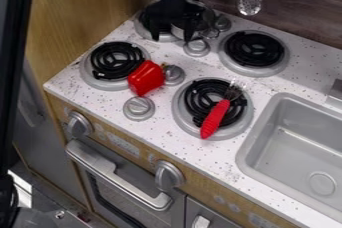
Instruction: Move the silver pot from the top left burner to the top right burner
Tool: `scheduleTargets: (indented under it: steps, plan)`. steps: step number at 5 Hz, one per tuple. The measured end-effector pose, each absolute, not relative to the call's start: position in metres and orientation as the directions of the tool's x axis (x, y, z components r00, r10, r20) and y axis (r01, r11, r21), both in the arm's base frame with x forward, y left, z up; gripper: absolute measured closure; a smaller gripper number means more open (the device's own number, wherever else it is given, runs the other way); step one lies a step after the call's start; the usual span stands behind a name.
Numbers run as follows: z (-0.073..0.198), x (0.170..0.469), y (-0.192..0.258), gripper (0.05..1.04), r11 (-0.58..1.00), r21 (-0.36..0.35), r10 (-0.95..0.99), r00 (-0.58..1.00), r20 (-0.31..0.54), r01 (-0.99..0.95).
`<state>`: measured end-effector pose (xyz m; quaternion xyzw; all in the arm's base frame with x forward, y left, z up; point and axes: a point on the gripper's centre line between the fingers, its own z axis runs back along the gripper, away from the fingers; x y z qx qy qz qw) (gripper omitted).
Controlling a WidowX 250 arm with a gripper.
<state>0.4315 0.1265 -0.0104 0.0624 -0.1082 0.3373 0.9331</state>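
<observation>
My gripper (pixel 172 36) hangs over the top left burner (pixel 143 31), pointing down, its two fingers spread apart. The silver pot (pixel 178 31) stands at that burner, partly hidden behind the gripper. One finger is to the left of the pot and the other overlaps it in the view; whether either touches it I cannot tell. Across to the right, the top right burner (pixel 255 49) has a black coil with nothing on it.
A red pepper (pixel 146 78) lies beside the lower left burner (pixel 116 65). A red-handled whisk-like utensil (pixel 215 119) rests across the lower right burner (pixel 182 117). Knobs (pixel 196 47) stand between the burners. The sink (pixel 294 147) is at the right, and a slotted spoon (pixel 250 3) hangs behind.
</observation>
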Motion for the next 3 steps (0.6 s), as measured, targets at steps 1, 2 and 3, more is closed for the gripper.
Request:
scheduleTargets:
  steps: [1,2,3]
  plan:
    - [-0.019,0.435,0.130,0.085,0.727,0.043,0.661,0.715,0.229,-0.685]
    - [-0.018,0.441,0.134,0.085,0.692,0.021,0.690,0.670,0.274,-0.721]
    - [-0.023,0.450,0.133,0.085,0.689,-0.018,0.696,0.655,0.296,-0.724]
